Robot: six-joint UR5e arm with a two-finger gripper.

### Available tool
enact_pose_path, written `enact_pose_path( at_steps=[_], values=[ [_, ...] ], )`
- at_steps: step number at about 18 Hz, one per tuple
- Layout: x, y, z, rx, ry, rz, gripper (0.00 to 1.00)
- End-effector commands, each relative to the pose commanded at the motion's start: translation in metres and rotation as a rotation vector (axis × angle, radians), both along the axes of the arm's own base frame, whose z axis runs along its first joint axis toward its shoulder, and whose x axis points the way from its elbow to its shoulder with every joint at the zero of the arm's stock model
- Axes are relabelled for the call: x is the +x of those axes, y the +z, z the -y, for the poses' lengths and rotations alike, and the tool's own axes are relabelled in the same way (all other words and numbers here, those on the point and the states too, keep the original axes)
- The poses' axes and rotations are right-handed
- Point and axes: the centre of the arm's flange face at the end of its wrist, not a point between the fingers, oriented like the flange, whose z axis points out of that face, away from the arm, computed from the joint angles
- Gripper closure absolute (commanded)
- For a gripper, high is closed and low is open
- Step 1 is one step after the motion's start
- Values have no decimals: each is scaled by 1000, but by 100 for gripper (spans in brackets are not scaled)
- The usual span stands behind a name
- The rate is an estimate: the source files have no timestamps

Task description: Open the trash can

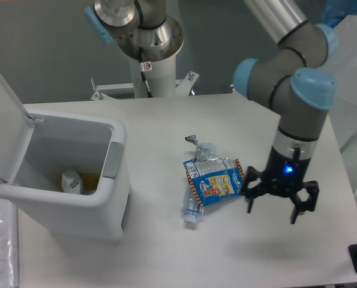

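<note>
The grey-and-blue jointed robot arm (pixel 298 90) reaches down over the right side of the white table (pixel 166 252), its black fingers (pixel 250 195) spread apart and holding nothing, poised just right of the litter. One large white boxy plastic trash can (pixel 76 192) stands at the table's left, its flat lid (pixel 4 120) tipped up and some yellow and white scraps (pixel 76 180) inside. Between the two lie one crushed clear plastic bottle (pixel 196 204) and one blue-and-yellow snack wrapper (pixel 217 182) resting over it.
</note>
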Motion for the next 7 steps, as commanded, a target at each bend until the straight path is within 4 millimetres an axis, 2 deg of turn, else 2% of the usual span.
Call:
enact_pose_path(
  at_steps=[3,7],
  values=[
    [0,-15,-3,-82,-128,-22,0],
    [-5,-10,2,-140,-233,-52,0]
  ],
)
